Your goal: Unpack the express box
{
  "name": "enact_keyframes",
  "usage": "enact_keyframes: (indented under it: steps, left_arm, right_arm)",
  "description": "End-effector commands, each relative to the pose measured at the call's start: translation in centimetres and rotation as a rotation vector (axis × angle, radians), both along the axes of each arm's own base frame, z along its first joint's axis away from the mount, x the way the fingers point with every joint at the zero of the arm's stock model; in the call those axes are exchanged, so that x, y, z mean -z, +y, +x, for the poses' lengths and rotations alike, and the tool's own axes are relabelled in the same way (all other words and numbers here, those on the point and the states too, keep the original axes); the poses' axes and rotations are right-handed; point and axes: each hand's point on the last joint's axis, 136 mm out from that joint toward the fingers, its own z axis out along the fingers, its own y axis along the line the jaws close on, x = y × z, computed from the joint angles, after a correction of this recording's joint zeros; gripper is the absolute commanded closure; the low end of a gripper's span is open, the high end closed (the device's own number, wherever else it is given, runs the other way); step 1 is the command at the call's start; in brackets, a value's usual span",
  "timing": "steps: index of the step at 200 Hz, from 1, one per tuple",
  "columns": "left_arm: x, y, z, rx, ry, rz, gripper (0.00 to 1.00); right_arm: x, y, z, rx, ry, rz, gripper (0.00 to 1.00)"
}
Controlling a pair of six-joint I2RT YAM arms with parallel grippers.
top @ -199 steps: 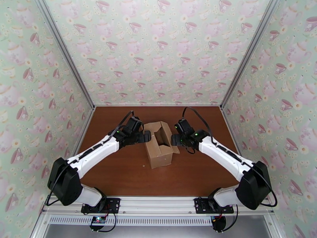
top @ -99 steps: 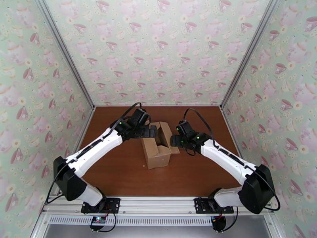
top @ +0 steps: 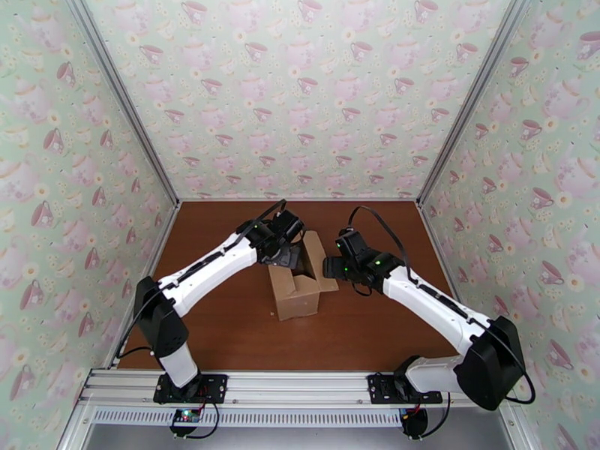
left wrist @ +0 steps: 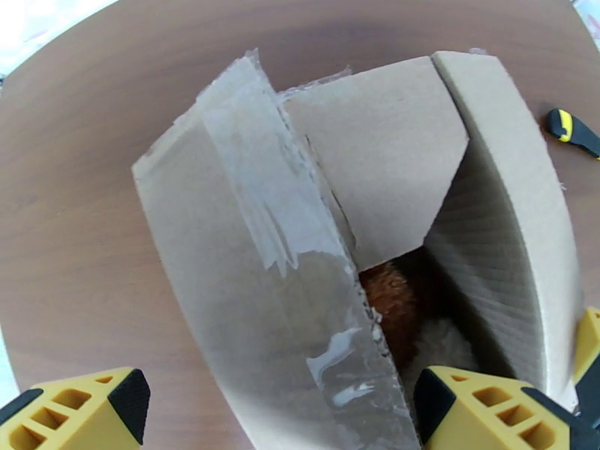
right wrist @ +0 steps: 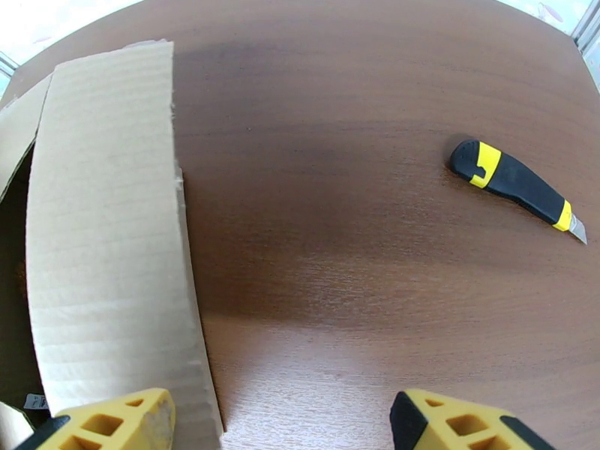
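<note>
Brown cardboard express box point(top: 298, 283) stood mid-table between the arms, its taped flaps parted; a brown plush toy point(left wrist: 386, 298) lay inside, not yet removed. Left gripper point(left wrist: 279, 391) and right gripper point(right wrist: 281, 405) both gaped wide, gripping nothing.

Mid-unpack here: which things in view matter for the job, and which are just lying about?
For the job: express box, flaps open; brown furry item inside it.
Lying about: black-and-yellow utility knife, on the table, apart from the box.
</note>
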Motion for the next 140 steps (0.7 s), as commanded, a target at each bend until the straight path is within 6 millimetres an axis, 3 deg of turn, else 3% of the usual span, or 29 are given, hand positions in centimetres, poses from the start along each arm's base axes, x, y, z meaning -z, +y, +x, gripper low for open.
enact_keyframes:
  steps: [1,78,140]
  left_arm:
    - [-2.1,1.6,-0.2,-0.018,-0.051,0.049,0.00]
    - [-4.5,3.1,-0.8,-0.037,-0.108,0.040,0.00]
    - [-5.3,5.8,-1.8,-0.084,-0.125,0.045,0.00]
  right_arm:
    - [0.5,-0.3,-0.8,-0.008,0.021,-0.009,0.20]
    - [0.3,-0.5,-1.0,-0.004,0.025,-0.012,0.20]
    - [-0.2,-0.5,-0.9,-0.005,0.017,-0.014,0.20]
